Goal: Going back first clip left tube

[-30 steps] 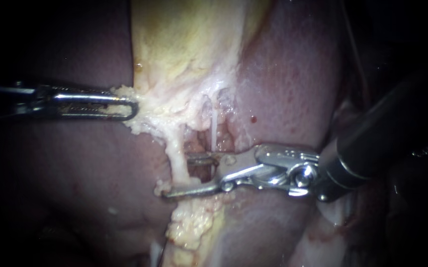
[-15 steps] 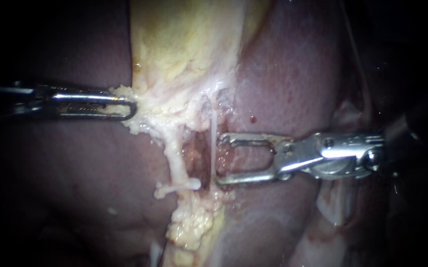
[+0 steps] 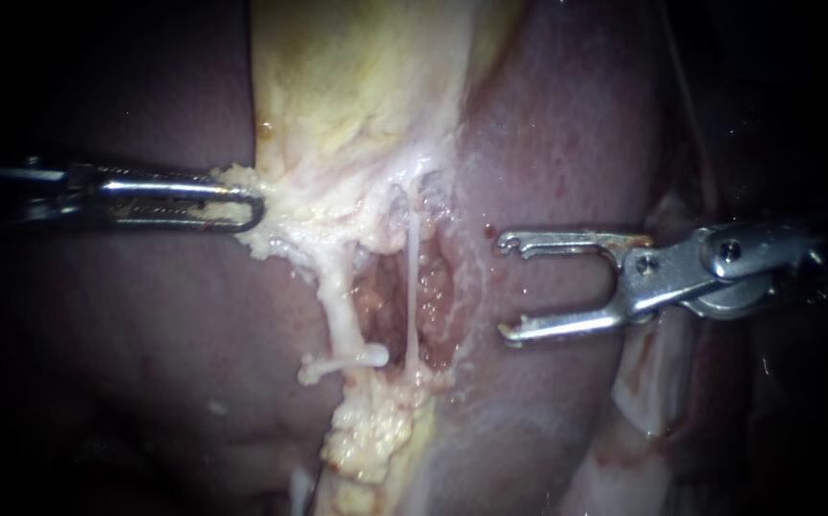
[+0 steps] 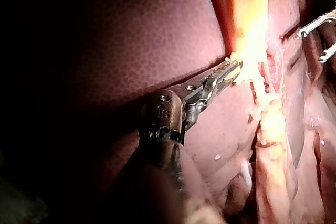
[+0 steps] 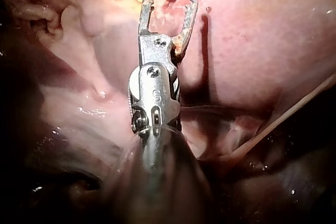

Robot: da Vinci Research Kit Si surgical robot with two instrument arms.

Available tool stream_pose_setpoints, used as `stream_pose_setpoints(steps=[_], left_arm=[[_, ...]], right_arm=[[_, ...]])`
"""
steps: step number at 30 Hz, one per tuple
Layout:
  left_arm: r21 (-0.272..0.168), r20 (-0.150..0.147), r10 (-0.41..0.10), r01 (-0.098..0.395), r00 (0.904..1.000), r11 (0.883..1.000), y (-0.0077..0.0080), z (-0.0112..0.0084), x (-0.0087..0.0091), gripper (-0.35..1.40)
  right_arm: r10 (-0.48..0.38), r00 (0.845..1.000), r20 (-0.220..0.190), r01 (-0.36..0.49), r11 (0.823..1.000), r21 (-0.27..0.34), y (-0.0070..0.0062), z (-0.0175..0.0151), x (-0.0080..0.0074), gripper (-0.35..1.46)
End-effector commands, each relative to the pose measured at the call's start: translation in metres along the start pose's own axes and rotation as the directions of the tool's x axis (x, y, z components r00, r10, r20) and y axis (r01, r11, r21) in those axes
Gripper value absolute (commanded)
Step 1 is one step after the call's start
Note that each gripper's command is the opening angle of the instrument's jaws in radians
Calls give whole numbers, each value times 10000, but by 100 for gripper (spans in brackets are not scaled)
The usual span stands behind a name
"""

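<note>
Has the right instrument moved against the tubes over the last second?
Yes. The right instrument has pulled back rightward, off the left tube and past the thin tube, open jaws now clear of both.

The right instrument (image 3: 506,287) is now drawn back to the right, away from the left tube (image 3: 339,306). Its jaws stand open and empty over the liver (image 3: 567,143). A white clip (image 3: 352,361) now sits across this tube, free of the jaws.

Light is falling hard on the pale tissue (image 3: 357,115) in the middle and glinting off the right instrument (image 3: 502,287), while the liver (image 3: 146,315) around it is lying in heavy shadow toward the edges.
</note>
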Motion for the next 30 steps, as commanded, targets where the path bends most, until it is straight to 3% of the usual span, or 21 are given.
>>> stream_pose_setpoints(steps=[1,8,20,30], left_arm=[[0,-1,-2,2,10000,10000,0,0,0,-35],[54,-26,24,-24,10000,10000,-5,10,-3,-35],[99,-46,172,-172,9998,9998,-10,49,-14,-35],[106,-16,182,-182,9998,9998,-11,50,-15,-35]], right_arm=[[1,10000,-16,-1,9999,127,0,0,0,50],[-7,10000,-29,8,9998,216,-1,-3,-1,50],[-10,10000,-30,11,9997,227,-2,-3,0,50],[-12,10000,-32,13,9997,234,-4,-2,1,50]])
